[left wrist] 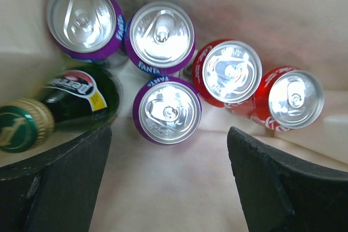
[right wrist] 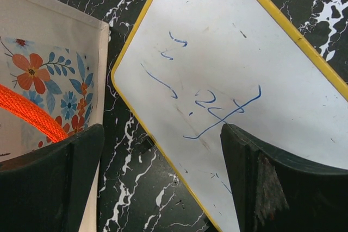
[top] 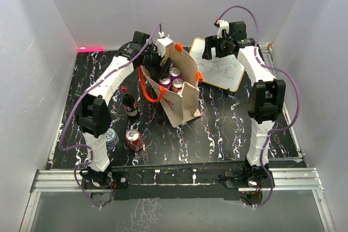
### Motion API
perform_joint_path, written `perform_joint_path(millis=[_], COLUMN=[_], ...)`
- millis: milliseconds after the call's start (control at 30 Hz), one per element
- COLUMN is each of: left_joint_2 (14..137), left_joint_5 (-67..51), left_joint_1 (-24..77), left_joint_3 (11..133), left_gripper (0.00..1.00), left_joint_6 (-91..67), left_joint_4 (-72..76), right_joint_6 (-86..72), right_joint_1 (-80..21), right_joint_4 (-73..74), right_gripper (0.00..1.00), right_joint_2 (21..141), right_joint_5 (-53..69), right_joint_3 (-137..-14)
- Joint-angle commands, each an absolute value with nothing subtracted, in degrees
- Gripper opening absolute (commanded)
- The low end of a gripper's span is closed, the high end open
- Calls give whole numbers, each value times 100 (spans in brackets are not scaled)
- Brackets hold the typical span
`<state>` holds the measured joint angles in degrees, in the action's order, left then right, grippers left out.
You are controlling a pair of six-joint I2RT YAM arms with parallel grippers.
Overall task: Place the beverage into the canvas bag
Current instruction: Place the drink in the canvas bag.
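Running left to right across the black, white-veined bench (top: pixel 228 129):

1. Pale blue-and-silver drink container (top: pixel 111 137), partly hidden by the left arm; kind unclear.
2. Dark cola bottle with red cap (top: pixel 129 103), upright, just beside the white left arm (top: pixel 111 80). Risk: the arm's elbow, swinging on the way out, could tip it.
3. Red drink can (top: pixel 134 139), near the bottle and well apart from the bag.
4. Left jaws: spread wide, pinching nothing, lowered into the mouth of the beige canvas bag with orange strap handles (top: pixel 182 101).
   - Contents: a green glass bottle with gold cap (left wrist: pixel 65 107) leaning on the wall, purple Fanta cans (left wrist: pixel 161 36) and two red cola cans (left wrist: pixel 231 71), upright and crowded together.
   - The lowest purple can (left wrist: pixel 168 111) sat under the gap between the jaws, so that beverage was judged delivered.
   - Risks: a slanted lift could drag a jaw across can tops or nudge the leaning bottle into them. The wrist could also catch the orange strap (top: pixel 152 93) or the soft rim and pull the bag over.
5. Yellow-framed whiteboard with blue scribbles (right wrist: pixel 234 69), flat on the bench, near the bag.
6. Right jaws: spread, empty, hovering over the whiteboard, with the bag's floral side (right wrist: pixel 49 74) just beside. Risk: any leftward drift could shove the bag.
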<state>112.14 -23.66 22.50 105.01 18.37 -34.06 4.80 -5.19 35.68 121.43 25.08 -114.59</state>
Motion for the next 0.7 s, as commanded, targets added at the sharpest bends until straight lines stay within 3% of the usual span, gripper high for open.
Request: perform_joint_path(millis=[0, 433, 533, 667], left_joint_2=[10719, 10677, 10390, 9486], left_joint_5=[-2653, -1939, -1644, -1465], left_joint_1=[2127, 2162, 2163, 2162], left_joint_3=[11083, 12323, 12253, 11227], left_gripper=[83, 83, 85, 87], left_joint_6=[2120, 2251, 2306, 2562], left_joint_4=[-3667, -3717, -3996, -3982], right_joint_6=[442, 441, 294, 190], right_joint_1=[-557, -663, -663, -664], right_joint_4=[3106, 2883, 2915, 2953], right_gripper=[91, 91, 91, 91], right_joint_2=[11760, 11668, 11678, 11619], right_joint_5=[2629, 2620, 2491, 2424], right_joint_3=[-11467, -11492, -11524, -11550])
